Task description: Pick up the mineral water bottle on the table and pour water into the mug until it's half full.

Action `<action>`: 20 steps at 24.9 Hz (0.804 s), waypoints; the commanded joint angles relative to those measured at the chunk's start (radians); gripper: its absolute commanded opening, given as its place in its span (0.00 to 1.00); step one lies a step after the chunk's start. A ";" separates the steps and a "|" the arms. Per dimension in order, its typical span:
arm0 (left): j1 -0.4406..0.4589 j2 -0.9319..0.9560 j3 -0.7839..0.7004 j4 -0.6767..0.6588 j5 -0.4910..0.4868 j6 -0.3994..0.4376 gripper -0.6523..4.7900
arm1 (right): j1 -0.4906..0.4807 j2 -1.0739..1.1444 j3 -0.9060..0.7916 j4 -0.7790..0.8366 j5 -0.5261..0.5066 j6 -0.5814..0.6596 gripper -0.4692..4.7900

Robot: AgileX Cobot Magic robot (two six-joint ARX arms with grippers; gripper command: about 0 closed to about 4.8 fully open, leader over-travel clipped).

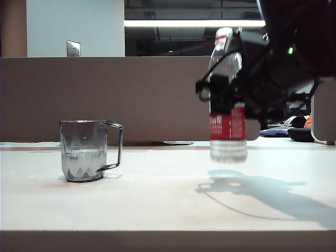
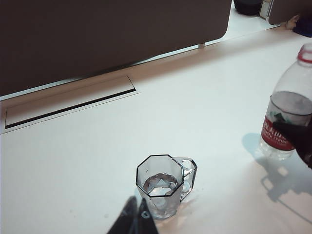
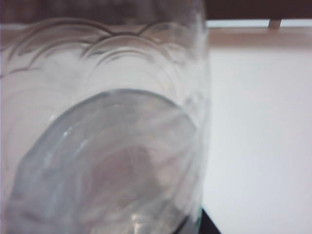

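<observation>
The right gripper is holding the mineral water bottle upright just above the tabletop, its jaws clamped on the bottle's middle, well to the right of the mug. The mug is already showing water up to roughly half its height, so the pouring appears done and the bottle is probably only waiting to be set down. The left gripper is hovering well higher than the mug, its jaws appearing nearly together and holding nothing.
</observation>
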 commanded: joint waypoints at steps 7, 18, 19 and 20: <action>0.001 -0.001 0.002 0.009 -0.003 0.004 0.11 | -0.029 0.098 0.003 0.086 0.000 0.037 0.81; 0.001 -0.001 0.002 0.008 -0.003 0.004 0.11 | -0.028 0.045 0.003 -0.047 -0.003 0.031 0.99; 0.001 -0.001 0.002 0.009 -0.003 0.004 0.11 | -0.028 0.032 0.004 -0.067 -0.003 0.030 0.99; 0.001 -0.001 0.002 0.009 -0.003 0.004 0.11 | -0.028 0.015 0.004 -0.087 -0.003 0.029 0.99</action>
